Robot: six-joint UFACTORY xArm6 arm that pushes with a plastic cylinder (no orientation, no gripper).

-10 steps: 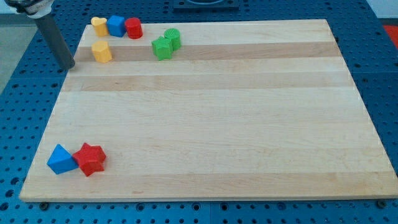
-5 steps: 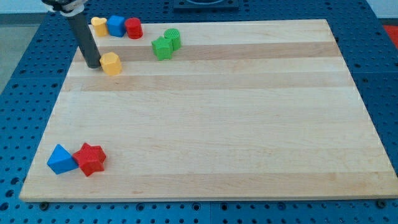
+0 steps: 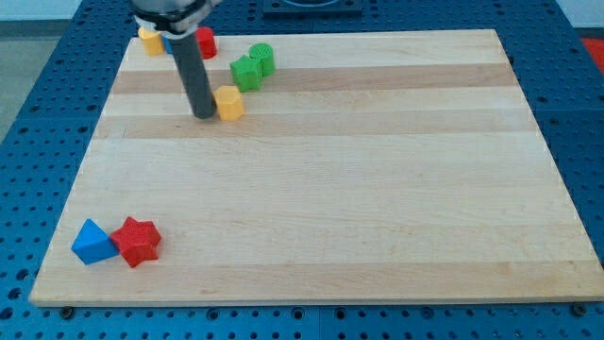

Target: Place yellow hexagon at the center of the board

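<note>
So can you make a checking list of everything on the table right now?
Surface: wooden board, flat, on a blue pegged table.
Job's things: yellow hexagon in the upper left part, not at the centre.
Clutter: two green blocks touching, up and to the right of the hexagon; yellow block, a blue block mostly hidden and red block at the view's top left; blue block touching red star at bottom left.
Grippers: none; my tip against the hexagon's left side.
Cables: nothing seen.
Surroundings: a dark fixture at the top edge behind the board, something red at the upper right edge.
</note>
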